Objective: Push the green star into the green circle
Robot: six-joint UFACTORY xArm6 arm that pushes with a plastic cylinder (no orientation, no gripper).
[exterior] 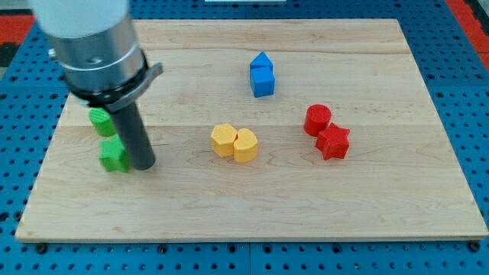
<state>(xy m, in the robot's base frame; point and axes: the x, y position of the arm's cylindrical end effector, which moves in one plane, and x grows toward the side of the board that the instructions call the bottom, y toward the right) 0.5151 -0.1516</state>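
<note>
Our arm comes down from the view's top left as a broad grey metal cylinder with a dark collar beneath it, and from that collar a straight dark rod drops upright to the desk. We carry no pincer at all, so there is nothing spread or pressed together to report; the rod simply ends in our tip. Our tip stands on the wood at the view's left, just beside the green star, on that block's right, so close that they look to be touching, though we cannot tell for sure.

The green star is a small chunky block with blunt points and a matte painted face. Just above it toward the view's top sits the green circle, a short round block, partly hidden behind the rod and collar. The two green blocks are near each other, and we cannot tell whether they meet.

The desk is a pale wooden board with long straight grain lines, lying on a blue pegboard dotted with holes. Near the middle a yellow hexagon-like block touches a yellow rounded block. Toward the view's top two blue blocks press together, one pointed, one squarish. At the view's right a red cylinder touches a red star.
</note>
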